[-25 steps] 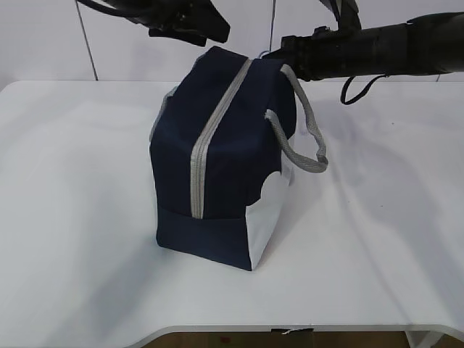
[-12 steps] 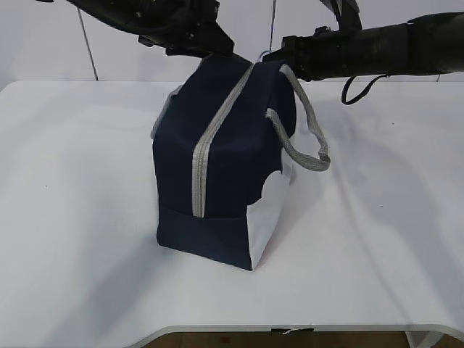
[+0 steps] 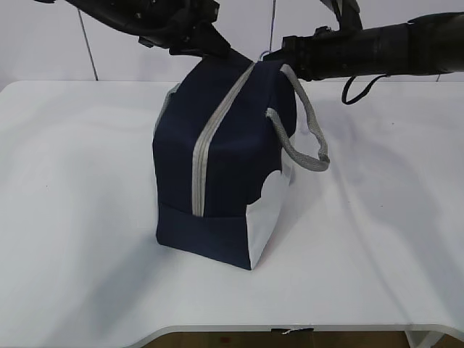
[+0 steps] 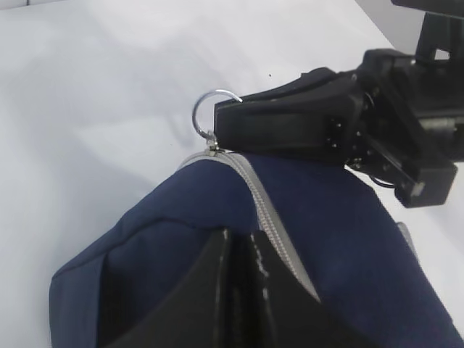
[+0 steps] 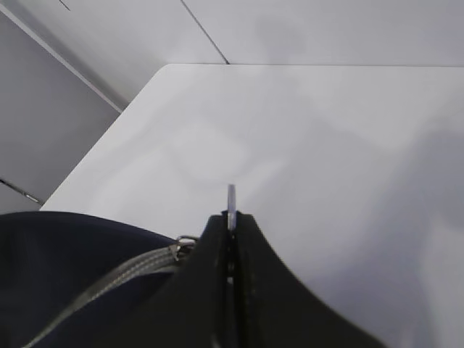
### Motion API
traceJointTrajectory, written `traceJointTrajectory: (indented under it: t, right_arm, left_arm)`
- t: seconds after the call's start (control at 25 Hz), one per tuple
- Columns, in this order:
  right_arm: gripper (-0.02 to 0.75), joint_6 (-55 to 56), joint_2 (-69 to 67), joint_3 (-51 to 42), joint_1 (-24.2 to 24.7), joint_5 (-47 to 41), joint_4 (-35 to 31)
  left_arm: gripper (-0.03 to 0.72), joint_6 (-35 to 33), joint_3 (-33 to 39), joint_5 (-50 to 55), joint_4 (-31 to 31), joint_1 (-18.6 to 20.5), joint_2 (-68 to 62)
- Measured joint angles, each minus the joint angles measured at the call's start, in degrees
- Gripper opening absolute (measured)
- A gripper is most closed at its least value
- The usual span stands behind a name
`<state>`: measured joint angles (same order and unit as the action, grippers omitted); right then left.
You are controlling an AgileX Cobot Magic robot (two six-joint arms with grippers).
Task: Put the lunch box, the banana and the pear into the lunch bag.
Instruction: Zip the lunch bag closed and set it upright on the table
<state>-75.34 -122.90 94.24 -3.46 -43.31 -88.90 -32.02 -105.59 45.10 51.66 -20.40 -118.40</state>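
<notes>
The navy lunch bag (image 3: 217,167) stands on the white table, and its grey zipper (image 3: 203,145) runs closed over the top. My right gripper (image 3: 272,56) is shut on the zipper's metal ring pull (image 4: 210,109) at the bag's far top end. The ring shows edge-on between the fingertips (image 5: 231,197). My left gripper (image 4: 241,243) sits on the bag's top just left of the zipper (image 4: 272,225), jaws pinched together on the navy fabric (image 4: 145,239). The lunch box, the banana and the pear are out of view.
A grey strap handle (image 3: 304,138) loops off the bag's right side. The white table (image 3: 72,181) spreads around the bag, with its front edge near the bottom of the exterior view. A wall stands behind the table.
My left gripper has come down onto the bag's top back corner and its jaws have closed. The right gripper has kept hold of the ring pull.
</notes>
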Motion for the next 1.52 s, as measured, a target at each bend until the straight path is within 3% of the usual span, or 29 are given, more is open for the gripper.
traceJointTrajectory:
  t: [0.6, 1.24, 1.36, 1.52]
  right_arm:
    - [0.006, 1.24, 0.0, 0.09, 0.0, -1.58, -2.41]
    - [0.009, 3.72, 0.0, 0.09, 0.0, -3.64, -0.57]
    - [0.094, 3.72, 0.0, 0.09, 0.0, -4.88, -0.53]
    - [0.365, 3.72, 0.0, 1.64, 0.0, -6.67, -0.18]
  left_arm:
    - [0.013, -3.92, -0.67, 5.56, -1.96, 0.0, 5.75]
    - [0.013, -5.28, -0.67, 8.55, -2.84, 0.0, 8.36]
    - [0.013, -5.37, -0.67, 8.58, -2.84, 0.0, 8.36]
    - [0.013, -5.37, -0.67, 8.91, -2.84, 0.0, 8.53]
